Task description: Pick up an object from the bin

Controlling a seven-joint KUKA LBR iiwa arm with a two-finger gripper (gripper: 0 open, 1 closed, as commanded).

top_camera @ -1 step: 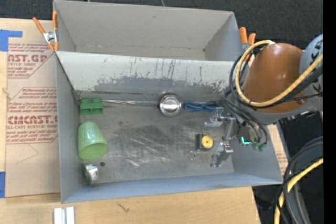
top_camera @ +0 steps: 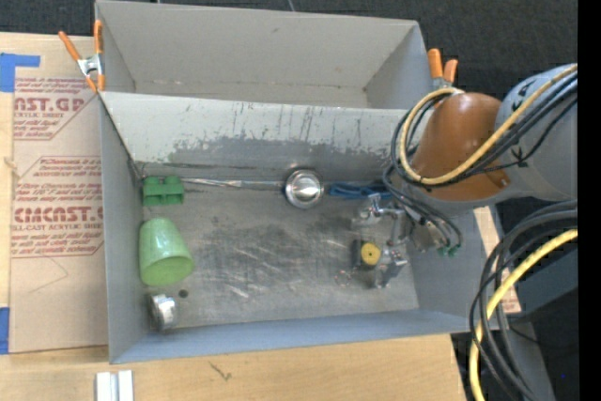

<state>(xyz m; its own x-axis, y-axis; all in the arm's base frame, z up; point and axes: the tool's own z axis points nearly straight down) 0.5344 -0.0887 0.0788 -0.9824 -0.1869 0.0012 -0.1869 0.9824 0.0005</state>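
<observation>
My gripper [top_camera: 383,244] is low over the right part of the bin floor, close to the right wall. A small yellow round thing with a dark centre [top_camera: 369,254] sits right at its left side, touching or nearly touching it. A blue thing [top_camera: 346,192] lies just behind the gripper by the back wall. Beside that is a shiny metal ladle [top_camera: 303,188], its thin handle running left along the back wall.
At the left end lie a green toy block [top_camera: 162,191], a pale green cup on its side [top_camera: 164,252] and a small silver cylinder [top_camera: 161,311] in the front left corner. The arm's orange cover and cables hang over the bin's right rim.
</observation>
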